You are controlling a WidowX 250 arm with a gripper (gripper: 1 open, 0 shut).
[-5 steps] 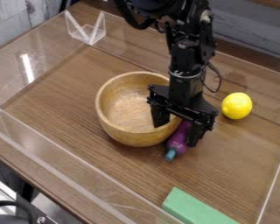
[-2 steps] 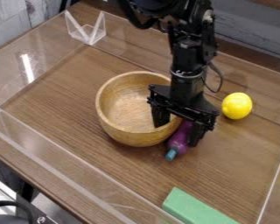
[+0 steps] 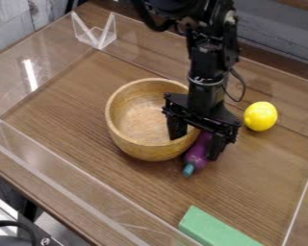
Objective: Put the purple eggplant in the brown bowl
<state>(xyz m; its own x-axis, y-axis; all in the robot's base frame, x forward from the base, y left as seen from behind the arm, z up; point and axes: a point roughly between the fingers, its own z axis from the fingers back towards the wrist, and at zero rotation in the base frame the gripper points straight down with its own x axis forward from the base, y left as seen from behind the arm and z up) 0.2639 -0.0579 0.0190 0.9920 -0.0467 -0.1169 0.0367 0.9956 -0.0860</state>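
The purple eggplant (image 3: 195,155) lies on the table just right of the brown bowl (image 3: 134,125), its blue-teal stem end pointing toward the front. The bowl is large, round, light wood, and looks empty. My gripper (image 3: 199,146) comes straight down from above and sits low over the eggplant, one finger inside the bowl and one to the eggplant's right. The fingers straddle the eggplant, whose upper part is hidden behind them. I cannot tell whether they press on it.
A round yellow lemon (image 3: 260,116) sits right of the gripper. A flat green block (image 3: 225,231) lies at the front right. Clear acrylic walls (image 3: 66,183) fence the table, with a clear stand (image 3: 95,31) at the back left.
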